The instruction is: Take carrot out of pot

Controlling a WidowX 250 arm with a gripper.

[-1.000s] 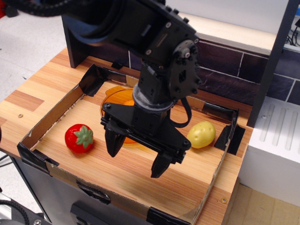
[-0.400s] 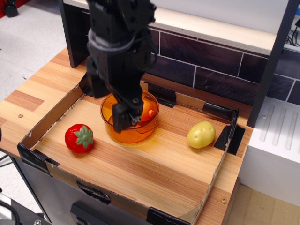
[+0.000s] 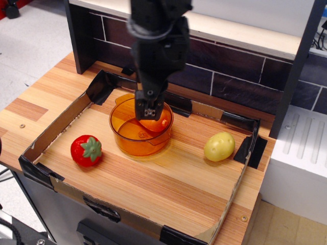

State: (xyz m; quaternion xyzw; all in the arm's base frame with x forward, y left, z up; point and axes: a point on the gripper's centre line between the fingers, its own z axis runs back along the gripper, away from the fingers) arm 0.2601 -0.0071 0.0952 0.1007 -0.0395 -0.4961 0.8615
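The translucent orange pot stands in the back left part of a low cardboard tray. The glossy orange carrot lies inside the pot against its right wall. My black gripper points straight down over the pot, with its tips above and left of the carrot. I see the gripper edge-on, so its fingers overlap and their gap is hidden. I cannot tell whether the tips touch the carrot.
A red strawberry lies left of the pot and a yellow potato lies at the right, both inside the tray. A dark tiled back wall and a black post stand behind. A white unit is at the right.
The arm has swung back from in front of the pot, turned the gripper edge-on and raised it over the pot. The pot, strawberry and potato have not moved.
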